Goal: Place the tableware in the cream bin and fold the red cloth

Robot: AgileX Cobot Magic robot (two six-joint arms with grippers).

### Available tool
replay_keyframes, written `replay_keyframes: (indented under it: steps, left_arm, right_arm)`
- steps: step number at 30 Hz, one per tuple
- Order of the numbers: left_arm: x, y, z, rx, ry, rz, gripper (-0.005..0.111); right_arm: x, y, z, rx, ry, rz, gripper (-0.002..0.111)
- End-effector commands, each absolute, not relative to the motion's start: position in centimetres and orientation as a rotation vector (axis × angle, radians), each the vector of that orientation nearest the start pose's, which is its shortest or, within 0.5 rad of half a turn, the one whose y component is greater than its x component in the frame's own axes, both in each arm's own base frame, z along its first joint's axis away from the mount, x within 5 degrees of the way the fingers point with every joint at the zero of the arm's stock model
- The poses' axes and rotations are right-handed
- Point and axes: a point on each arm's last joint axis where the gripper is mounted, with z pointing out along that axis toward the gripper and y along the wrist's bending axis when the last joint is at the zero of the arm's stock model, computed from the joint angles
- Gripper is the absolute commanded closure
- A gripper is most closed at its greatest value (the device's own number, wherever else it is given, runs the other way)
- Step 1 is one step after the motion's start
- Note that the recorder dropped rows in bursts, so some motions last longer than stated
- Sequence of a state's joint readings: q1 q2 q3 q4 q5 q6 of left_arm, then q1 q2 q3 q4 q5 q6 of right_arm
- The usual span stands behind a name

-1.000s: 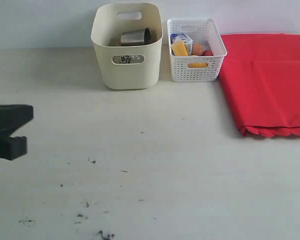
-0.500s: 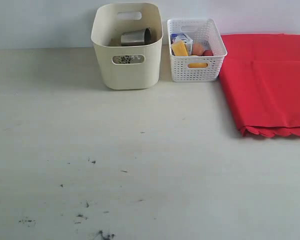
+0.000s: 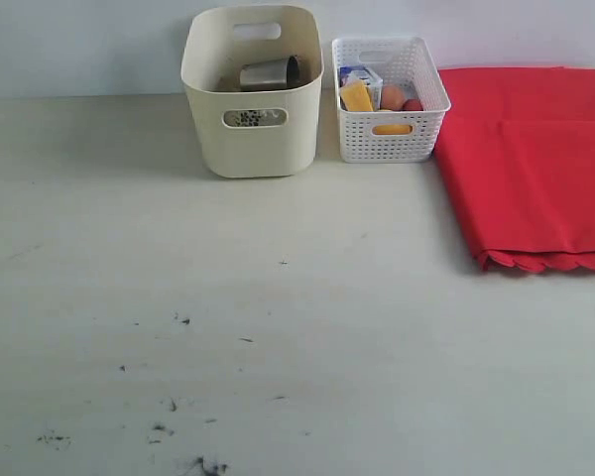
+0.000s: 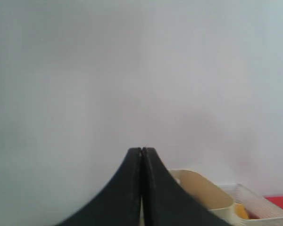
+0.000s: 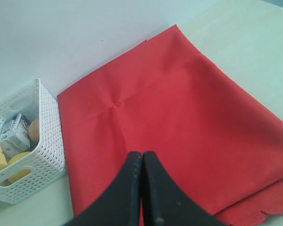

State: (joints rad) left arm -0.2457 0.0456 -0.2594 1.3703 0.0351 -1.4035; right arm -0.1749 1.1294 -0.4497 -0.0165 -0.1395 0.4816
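Food fills the white lattice basket point(image 3: 389, 99), which stands between the cream bin point(image 3: 251, 129) and the red cloth point(image 3: 535, 164) lying flat on the right of the table point(image 3: 278, 327). The steel cup point(image 3: 270, 73) lies on its side in the bin; what sits beneath it is too dim to name. The left gripper point(image 4: 141, 150), jaws pressed together on nothing, faces the wall. The right gripper point(image 5: 142, 153), likewise closed, hangs over the cloth.

Closed black fingers point(image 5: 128, 193) above red cloth point(image 5: 179, 117), white lattice basket point(image 5: 49, 141) just beside it
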Motion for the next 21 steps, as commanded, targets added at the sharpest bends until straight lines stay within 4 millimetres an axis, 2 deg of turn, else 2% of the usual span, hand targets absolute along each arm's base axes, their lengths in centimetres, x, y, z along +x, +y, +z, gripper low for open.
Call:
replay_keyframes:
  steps: [1,5,10,14,21]
  left_arm:
    - [3.8,-0.1,28.2,0.045,1.279,-0.018,0.107]
    - [3.9,0.1,27.9,0.043,1.288,0.062,0.107]
    - [4.0,-0.1,27.6,0.088,1.291,0.046,0.107]
    - [4.5,-0.2,26.1,0.131,1.335,0.074,0.107]
    - [5.0,0.2,24.1,0.074,1.439,0.059,0.107]
  right_arm:
    - [21.2,-3.7,23.5,0.629,1.911,0.186,0.108]
    - [21.2,-3.7,23.5,0.631,1.911,0.188,0.108]
    - [21.2,-3.7,23.5,0.631,1.911,0.188,0.108]
    - [21.2,-3.7,23.5,0.631,1.911,0.188,0.108]
    - [21.2,-3.7,23.5,0.633,1.910,0.189,0.108]
